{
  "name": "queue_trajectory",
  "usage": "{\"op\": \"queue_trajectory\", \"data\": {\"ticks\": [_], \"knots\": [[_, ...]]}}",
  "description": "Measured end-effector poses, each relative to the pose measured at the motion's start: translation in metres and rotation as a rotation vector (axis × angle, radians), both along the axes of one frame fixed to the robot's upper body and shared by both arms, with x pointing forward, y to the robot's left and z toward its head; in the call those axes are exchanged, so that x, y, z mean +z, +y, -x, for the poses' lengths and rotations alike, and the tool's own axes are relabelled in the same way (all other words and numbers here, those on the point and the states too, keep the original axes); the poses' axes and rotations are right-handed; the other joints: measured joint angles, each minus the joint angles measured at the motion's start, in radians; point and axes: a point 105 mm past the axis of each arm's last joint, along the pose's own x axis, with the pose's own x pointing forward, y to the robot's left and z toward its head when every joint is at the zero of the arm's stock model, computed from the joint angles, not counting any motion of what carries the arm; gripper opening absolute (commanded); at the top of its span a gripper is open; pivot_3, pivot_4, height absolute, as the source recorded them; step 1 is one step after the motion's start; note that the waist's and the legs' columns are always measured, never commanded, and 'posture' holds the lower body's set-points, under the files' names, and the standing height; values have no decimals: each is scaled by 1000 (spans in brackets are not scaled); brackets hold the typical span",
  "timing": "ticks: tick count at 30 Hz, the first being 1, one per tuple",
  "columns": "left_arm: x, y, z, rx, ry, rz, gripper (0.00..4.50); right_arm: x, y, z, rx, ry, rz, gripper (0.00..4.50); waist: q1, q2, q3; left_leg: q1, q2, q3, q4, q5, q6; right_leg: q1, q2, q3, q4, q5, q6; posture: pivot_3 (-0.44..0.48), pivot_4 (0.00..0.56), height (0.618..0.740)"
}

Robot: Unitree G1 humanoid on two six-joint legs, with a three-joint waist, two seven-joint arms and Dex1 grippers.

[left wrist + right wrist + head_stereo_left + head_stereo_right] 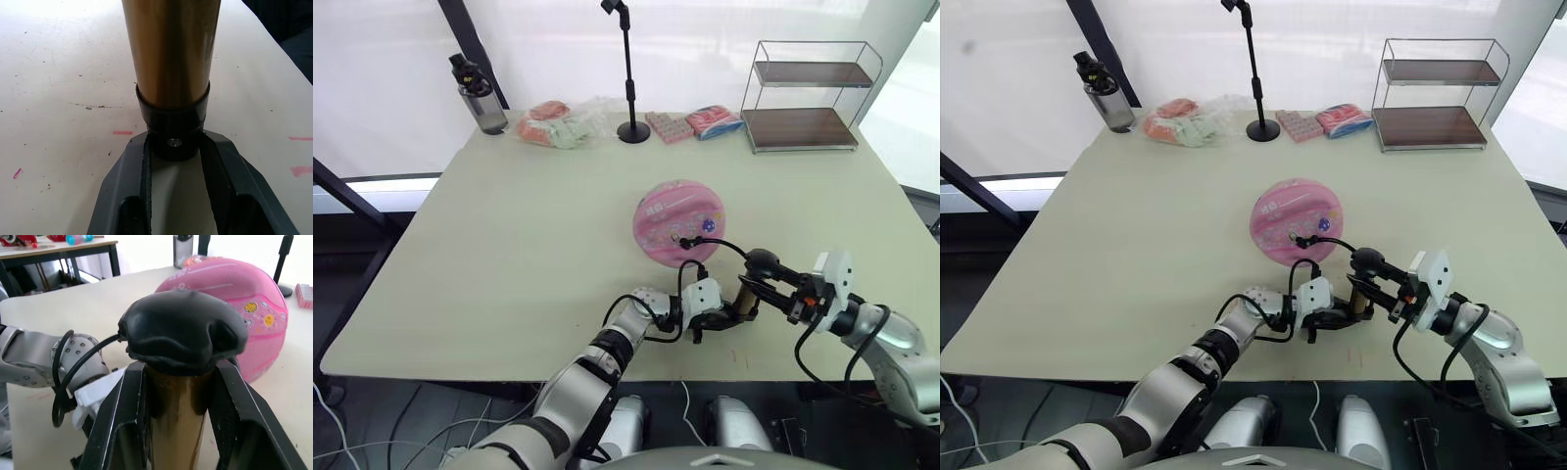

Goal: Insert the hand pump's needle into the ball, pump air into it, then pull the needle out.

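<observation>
Ball (677, 221) mid-worktop (509, 255), pink, free to roll. Hand pump (741, 302) at near edge: left claw (172, 147) clamped on black base cap, right claw (178, 377) clamped just under knob. Hose looped to needle (683, 241) at ball's near side; depth unclear. Risks: tugged hose, needle popped out, pump off edge.
</observation>
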Motion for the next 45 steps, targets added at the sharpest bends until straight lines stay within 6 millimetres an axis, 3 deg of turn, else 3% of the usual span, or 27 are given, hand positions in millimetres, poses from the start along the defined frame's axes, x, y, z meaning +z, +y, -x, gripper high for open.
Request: {"op": "queue_trajectory", "data": {"ticks": [2, 5, 19, 23, 26, 39, 45], "knots": [[1, -1, 0, -6, -5, 5, 1095, 6, -4, 1, 5, 27, 3, 1080, 1, 4, 4, -1, -1, 0, 0, 0, 0, 0, -1, 0, -1, 0, 0, 0, 150, 740], [4, -2, 1, -19, -14, 11, 1095, 32, -11, 3, 16, 24, -16, 1080, 3, 7, 11, -3, -1, 0, 0, 0, 0, -1, -1, 0, -1, 0, 0, 0, 150, 740], [7, -3, 0, -27, -27, 19, 1095, 129, -22, 3, 91, -86, -37, 1080, 4, 6, 21, -7, -1, 0, 2, 0, 0, -4, -2, -1, -2, 3, -2, 0, 150, 740], [8, -3, -1, -24, -26, 28, 1095, 135, -22, 3, 98, -65, -33, 1080, 3, 6, 21, -11, -1, 0, 3, 0, 0, -7, -2, -1, -1, 4, -2, 0, 150, 740], [10, -3, -2, -21, -28, 36, 1095, 140, -22, 1, 96, -55, -44, 1080, 3, 7, 21, -23, -2, 0, 10, 1, 0, -19, -2, -1, 2, 7, -4, 0, 150, 740], [9, -2, -2, -15, -31, 27, 1095, 133, -25, 7, 89, -70, -13, 1080, 3, 7, 20, -20, -2, 1, 9, 0, 0, -17, -1, 0, 2, 7, -3, 0, 150, 740], [5, 0, -2, -8, -26, 11, 1095, 118, -19, 14, 103, -107, -8, 1080, 1, 4, 16, -17, -1, 1, 9, 0, 0, -15, -1, 0, 3, 7, -3, 0, 150, 740]]}}
